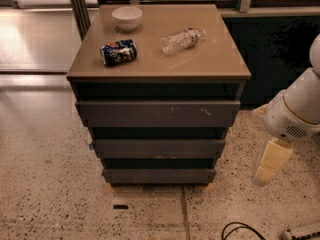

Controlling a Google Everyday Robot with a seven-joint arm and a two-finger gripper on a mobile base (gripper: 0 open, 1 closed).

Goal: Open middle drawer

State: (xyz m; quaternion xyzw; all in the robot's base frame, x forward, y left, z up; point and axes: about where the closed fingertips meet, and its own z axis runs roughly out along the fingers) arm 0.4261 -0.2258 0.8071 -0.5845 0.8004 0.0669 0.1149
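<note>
Dark grey-brown and plain, the middle drawer [159, 148] sits in the stack of three under the desk [220, 64], and we see only its flat front, with a dark gap above it and another below. Over it we find the larger-fronted top drawer [157, 113], marked with a few pale scratches, and under it the short bottom drawer [159, 175], close to the floor. A small blue speck [91, 146] shows at the left end of the middle front. On the tan desk top we count three things: a white bowl [126, 18] at the far left, a blue can [118, 52] lying on its side nearer to us on the left, and a clear plastic bottle [182, 39] lying on its side right of centre, apart from the can. Well to the right of the drawers, the white robot arm [295, 114] comes in from the picture's edge, and its cream claw [263, 175] hangs downward over the speckled floor [50, 184], apart from all three fronts; we cannot tell whether the claw is open or closed. Near us on the floor a black cable [240, 229] curls at the lower right.
</note>
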